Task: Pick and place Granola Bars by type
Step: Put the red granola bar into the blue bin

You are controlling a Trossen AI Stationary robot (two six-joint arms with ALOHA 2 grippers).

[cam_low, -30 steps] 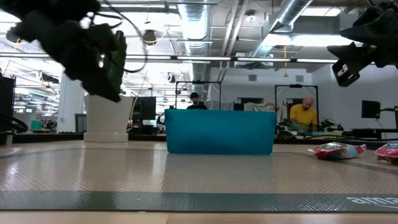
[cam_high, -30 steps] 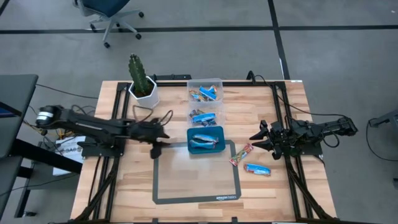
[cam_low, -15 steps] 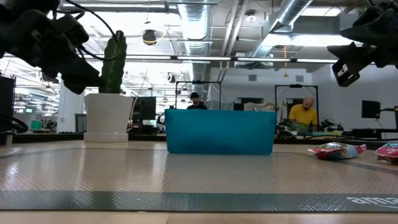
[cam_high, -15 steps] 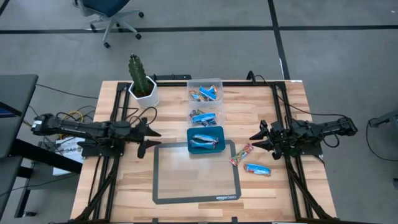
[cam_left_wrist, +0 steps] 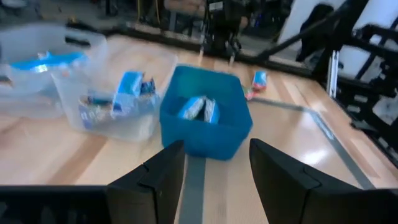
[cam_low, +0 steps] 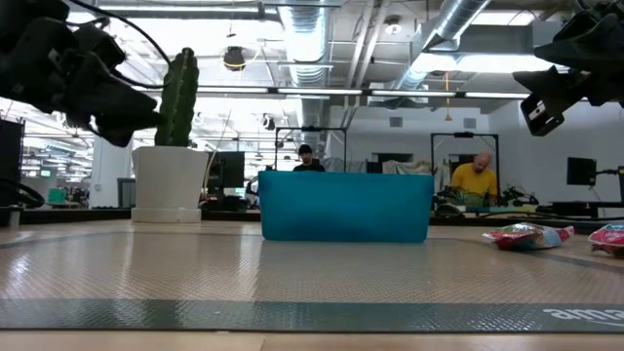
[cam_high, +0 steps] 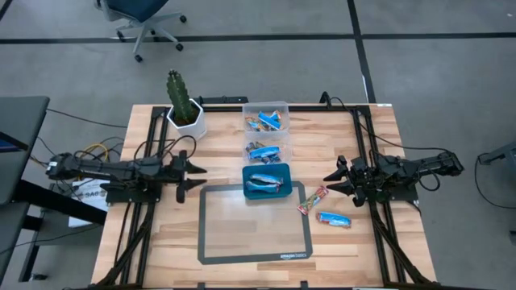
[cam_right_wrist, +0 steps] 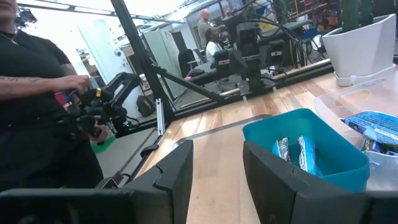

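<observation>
A teal tray (cam_high: 266,181) (cam_low: 346,205) near the table's middle holds blue-wrapped granola bars (cam_left_wrist: 199,109). Behind it, two clear bins (cam_high: 266,151) (cam_high: 266,121) hold more bars. A red/orange bar (cam_high: 313,200) and a blue bar (cam_high: 333,218) lie flat on the wood right of the tray. My left gripper (cam_high: 193,171) (cam_left_wrist: 214,180) hovers open left of the tray, facing it. My right gripper (cam_high: 330,179) (cam_right_wrist: 217,174) hovers open right of the tray, just above and behind the two loose bars.
A grey-edged mat (cam_high: 254,221) lies near the tray's front. A white pot with a cactus (cam_high: 185,109) (cam_low: 168,180) stands at the far left corner. A person in black (cam_right_wrist: 37,93) stands beyond the table's front side, holding a controller. Black frame rails run along both table sides.
My left gripper has drawn back from the teal tray's left side toward the table's left edge, and has risen a little in the low view. The right arm and all the bars have kept still.
</observation>
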